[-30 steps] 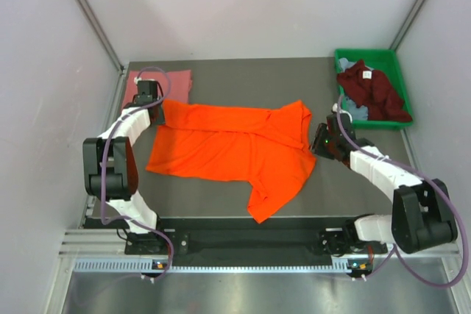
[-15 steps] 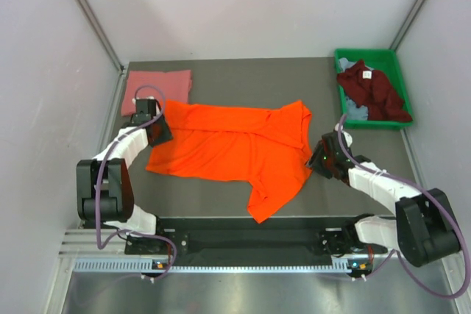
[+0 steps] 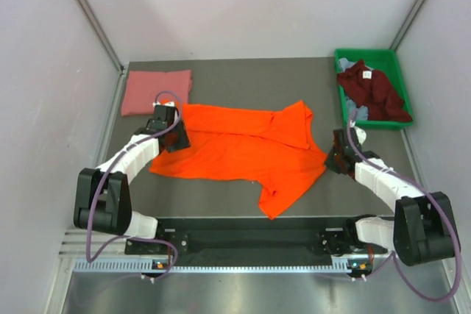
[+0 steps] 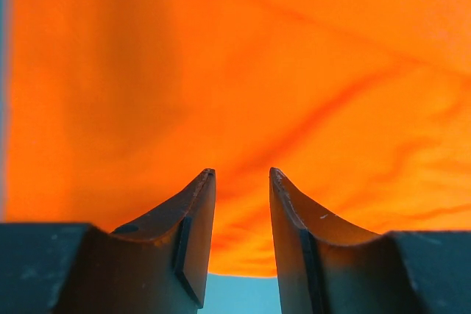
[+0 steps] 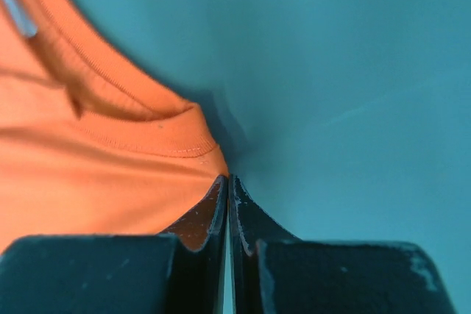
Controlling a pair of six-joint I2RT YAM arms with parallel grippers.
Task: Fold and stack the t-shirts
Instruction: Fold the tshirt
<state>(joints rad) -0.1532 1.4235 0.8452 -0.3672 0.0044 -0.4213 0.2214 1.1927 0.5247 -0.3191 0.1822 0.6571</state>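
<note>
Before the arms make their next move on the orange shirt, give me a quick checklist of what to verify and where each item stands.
1. Right gripper holds the orange t-shirt: jaws closed at the collar, cloth drawn to a point toward it. Ok, though the bite looks thin.
2. Left gripper holds cloth: jaws apart over the shirt's left edge, nothing between them. Not ok.
3. Shirt lies flat: wrinkled, with a fold near its right end. Not ok.
4. Folded pink t-shirt clear of the orange one: their corners are close. Cannot tell.
5. Other shirts contained: maroon t-shirt heaped in the green bin. Ok.
</note>
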